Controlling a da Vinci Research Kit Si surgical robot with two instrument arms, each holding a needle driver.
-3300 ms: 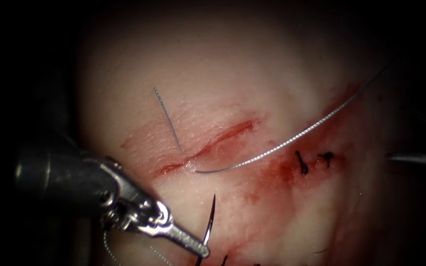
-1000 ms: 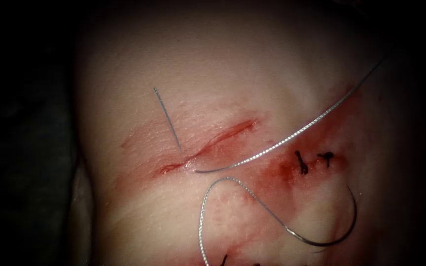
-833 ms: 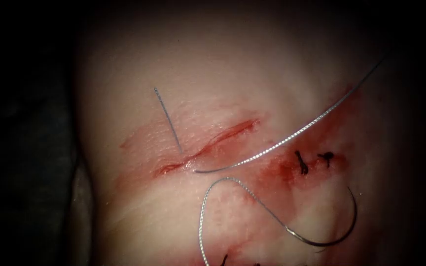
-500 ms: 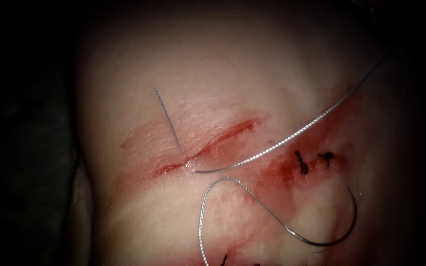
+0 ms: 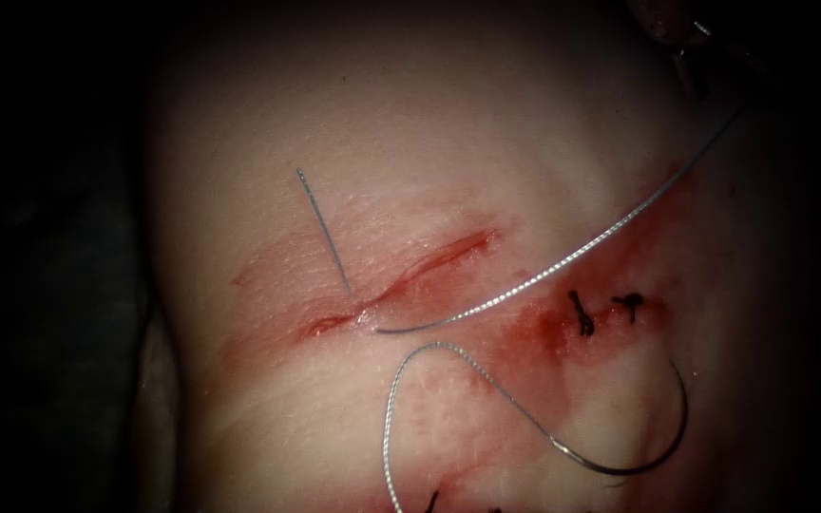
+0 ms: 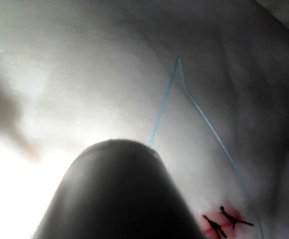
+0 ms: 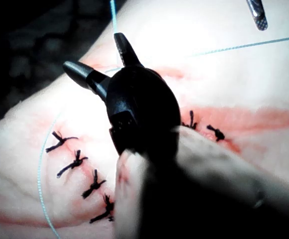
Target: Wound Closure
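Endoscope view: needle (image 5: 653,446) lies free on the tissue (image 5: 448,123), right of the cut (image 5: 401,280), thread (image 5: 429,380) trailing; right pincer (image 7: 102,62) spread apart, holding nothing; no writing legible

Two short black knotted stitches (image 5: 580,313) are seen side by side on the pale tissue (image 5: 410,114), and again in the left wrist view (image 6: 226,219). In the right wrist view four more are ranged in a row (image 7: 74,163). A dark mottled surface (image 5: 49,285) is seen beside the tissue.

Curved needle (image 5: 653,446) loose on tissue (image 5: 410,123)
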